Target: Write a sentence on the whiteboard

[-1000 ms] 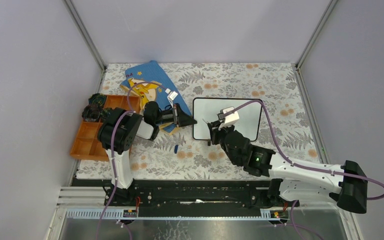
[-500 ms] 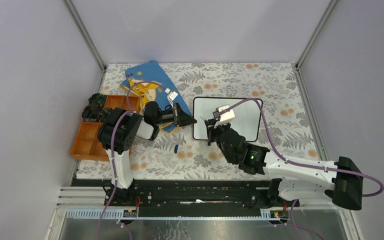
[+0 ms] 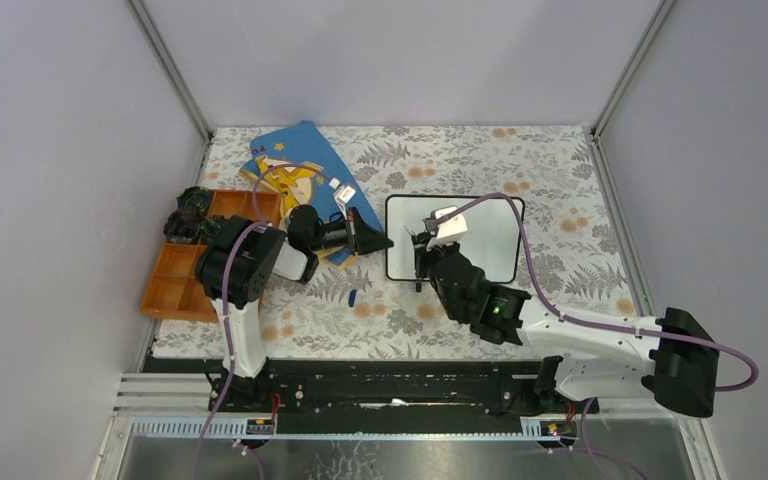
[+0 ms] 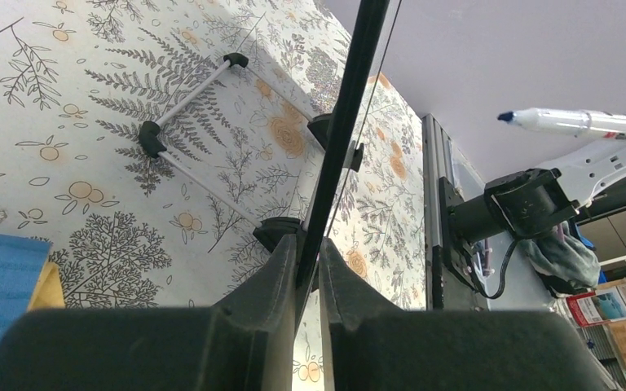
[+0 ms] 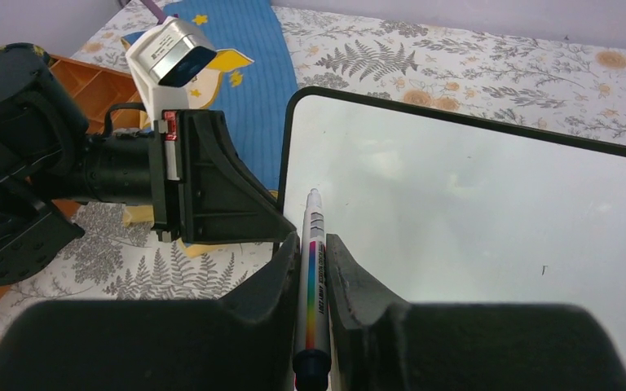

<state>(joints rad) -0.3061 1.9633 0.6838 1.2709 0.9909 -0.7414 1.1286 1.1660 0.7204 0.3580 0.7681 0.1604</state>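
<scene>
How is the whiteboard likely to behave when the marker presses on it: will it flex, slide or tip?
Likely stiff and light: the whiteboard has a thin, straight framed edge. Clamped only at its left edge by the left gripper, its far side might shift under pressure. The glossy face should let the marker glide.

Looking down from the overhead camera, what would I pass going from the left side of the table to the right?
Orange tray → blue picture book → left hand → whiteboard. The right hand, holding a marker, overlaps the whiteboard, so it has no clear place.
</scene>
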